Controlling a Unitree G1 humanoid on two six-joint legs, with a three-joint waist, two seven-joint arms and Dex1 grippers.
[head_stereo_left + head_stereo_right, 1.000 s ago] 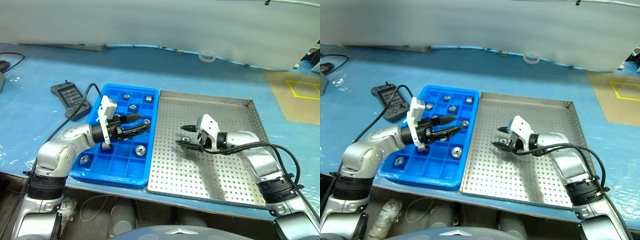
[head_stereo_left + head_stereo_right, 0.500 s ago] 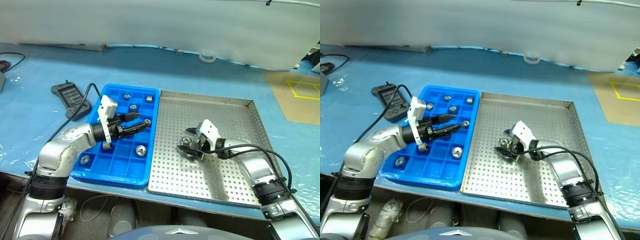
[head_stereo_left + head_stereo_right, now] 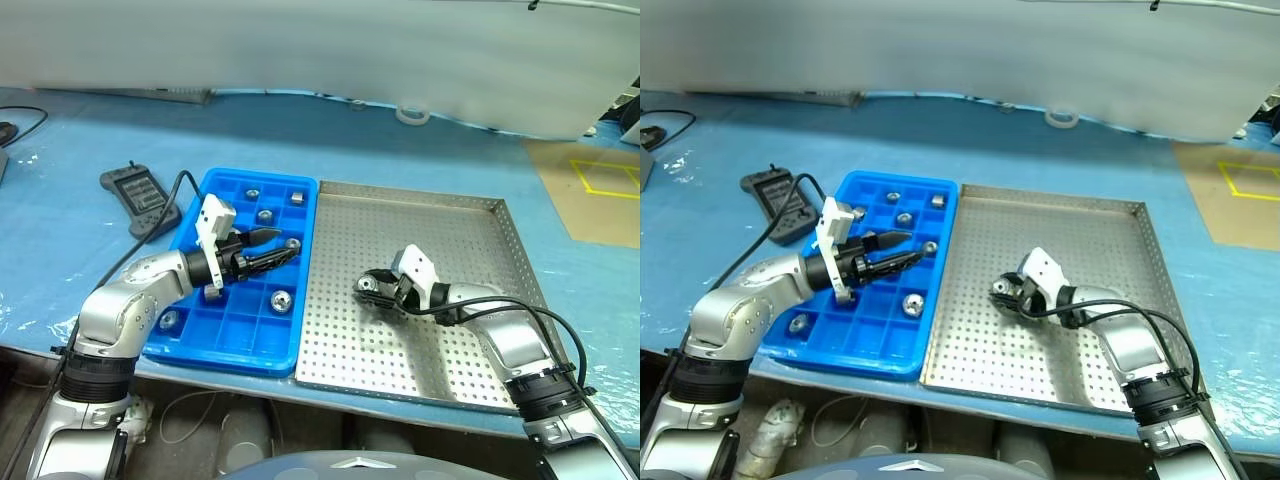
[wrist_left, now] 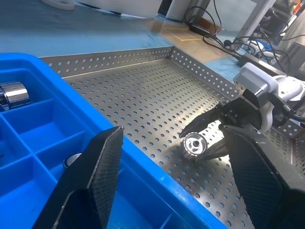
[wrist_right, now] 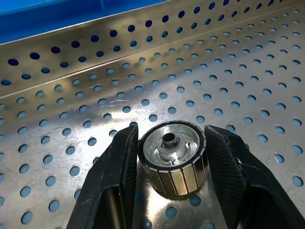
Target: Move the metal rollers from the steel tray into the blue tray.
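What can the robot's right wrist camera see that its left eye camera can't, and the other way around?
Only the right wrist view shows the roller's middle hole and ribbed side up close, with a black finger pressed on each side.

Only the left eye view shows the blue tray with rollers in its compartments, the left gripper open above it, and the dark controller on the table.

Both show the steel tray with its holes, and the right gripper closed on that roller.
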